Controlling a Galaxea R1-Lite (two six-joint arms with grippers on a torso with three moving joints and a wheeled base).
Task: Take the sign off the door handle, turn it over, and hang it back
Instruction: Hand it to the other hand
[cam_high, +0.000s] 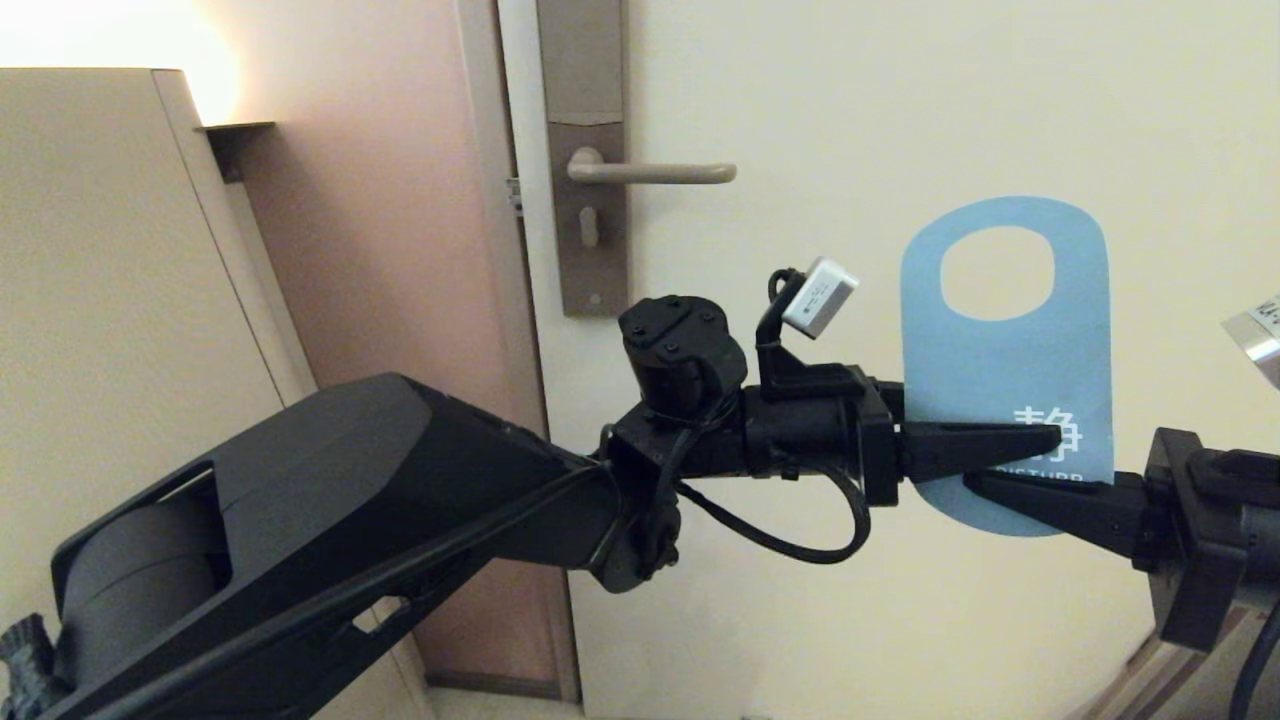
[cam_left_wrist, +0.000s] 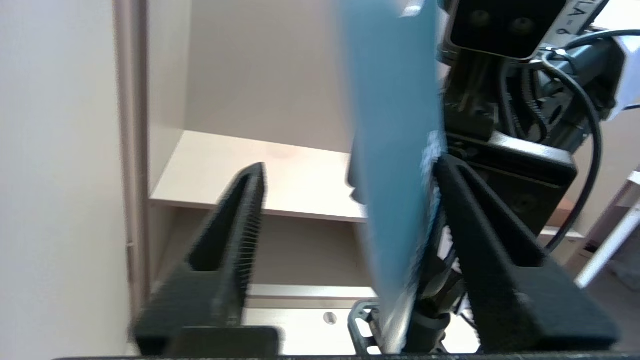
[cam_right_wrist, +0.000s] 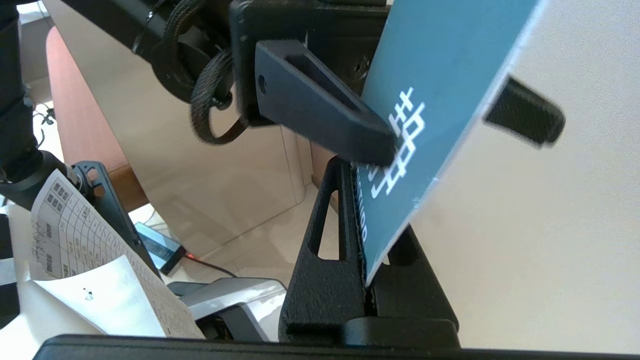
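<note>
The blue sign (cam_high: 1000, 370) stands upright in the air to the right of and below the door handle (cam_high: 650, 172), oval hole up, white character facing me. My right gripper (cam_high: 985, 485) comes in from the right and is shut on the sign's lower edge; in the right wrist view its fingers (cam_right_wrist: 320, 280) pinch the card (cam_right_wrist: 440, 75). My left gripper (cam_high: 1040, 438) reaches in from the left and is open, straddling the sign's lower part. In the left wrist view the sign (cam_left_wrist: 395, 125) lies close to one finger (cam_left_wrist: 475, 225) and well off the other (cam_left_wrist: 240, 215).
The handle sits on a tall lock plate (cam_high: 590, 260) at the left edge of the cream door (cam_high: 850, 100). A beige cabinet (cam_high: 100, 300) stands at the far left. Papers (cam_right_wrist: 100, 280) and floor equipment show below in the right wrist view.
</note>
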